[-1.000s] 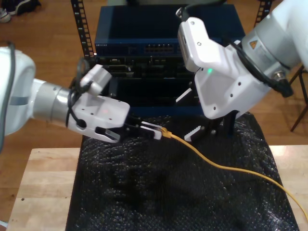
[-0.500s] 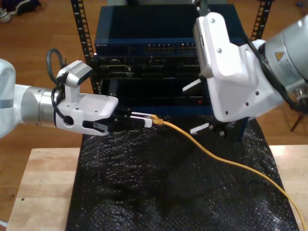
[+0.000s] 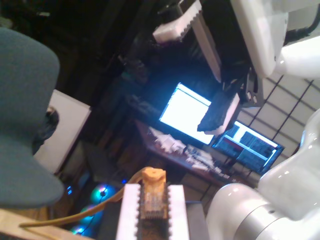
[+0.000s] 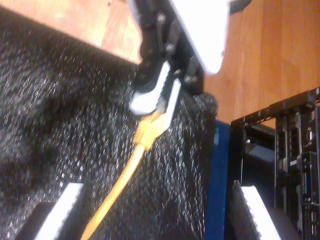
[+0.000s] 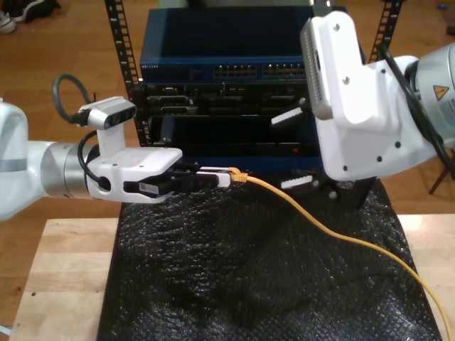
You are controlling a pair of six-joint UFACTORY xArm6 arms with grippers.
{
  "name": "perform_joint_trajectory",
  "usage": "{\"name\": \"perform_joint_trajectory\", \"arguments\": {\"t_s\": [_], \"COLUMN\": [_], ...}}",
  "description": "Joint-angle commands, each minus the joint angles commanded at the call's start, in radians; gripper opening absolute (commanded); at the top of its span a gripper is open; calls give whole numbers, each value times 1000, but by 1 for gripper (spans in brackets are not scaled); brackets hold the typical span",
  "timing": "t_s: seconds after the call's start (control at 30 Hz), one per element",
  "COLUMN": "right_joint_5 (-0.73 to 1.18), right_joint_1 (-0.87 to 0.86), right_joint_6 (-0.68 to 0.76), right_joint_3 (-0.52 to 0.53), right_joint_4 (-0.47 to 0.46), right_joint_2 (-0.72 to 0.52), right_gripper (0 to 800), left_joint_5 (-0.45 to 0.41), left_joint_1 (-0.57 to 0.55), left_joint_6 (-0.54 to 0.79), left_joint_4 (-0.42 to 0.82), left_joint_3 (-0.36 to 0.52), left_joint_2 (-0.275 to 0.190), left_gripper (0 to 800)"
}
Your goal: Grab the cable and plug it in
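The cable [image 5: 320,226] is thin and yellow-orange, running from the exterior view's lower right up to its plug end [image 5: 238,176]. My first gripper [image 5: 217,176], reaching in level from the exterior view's left, is shut on that plug end above the black mat. In the first wrist view the plug [image 3: 151,200] sits between the white pads [image 3: 127,215]. My second gripper [image 5: 293,150] hangs open on the exterior view's right, near the rack front, holding nothing. In the second wrist view its pads [image 4: 62,210] stand wide apart with the cable [image 4: 120,190] passing between them.
A black bubble-textured mat [image 5: 249,284] covers the wooden table [image 5: 64,277]. Behind it stands a rack with a blue network switch [image 5: 234,71] showing rows of ports, and dark units [image 5: 213,103] below. Monitors [image 3: 187,112] glow in the first wrist view.
My first gripper has lifted, levelled out and drawn back toward the exterior view's left, still holding the plug. The second arm has risen and swung more upright near the rack.
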Motion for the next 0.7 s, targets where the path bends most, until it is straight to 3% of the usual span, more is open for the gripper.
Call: {"name": "perform_joint_trajectory", "arguments": {"t_s": [0.2,0.33,0.7], "right_joint_5": [-23,-38,-103], "right_joint_1": [0,20,92], "right_joint_6": [-5,-35,-75], "right_joint_3": [2,12,32], "right_joint_4": [0,0,0], "right_joint_2": [-3,-11,0], "right_gripper": [716,792,792], "left_joint_5": [21,31,81], "left_joint_1": [0,2,26], "left_joint_6": [2,2,2], "left_joint_4": [-15,-26,-75], "left_joint_3": [18,18,17], "left_joint_2": [21,43,69], "left_gripper": [8,9,11]}}
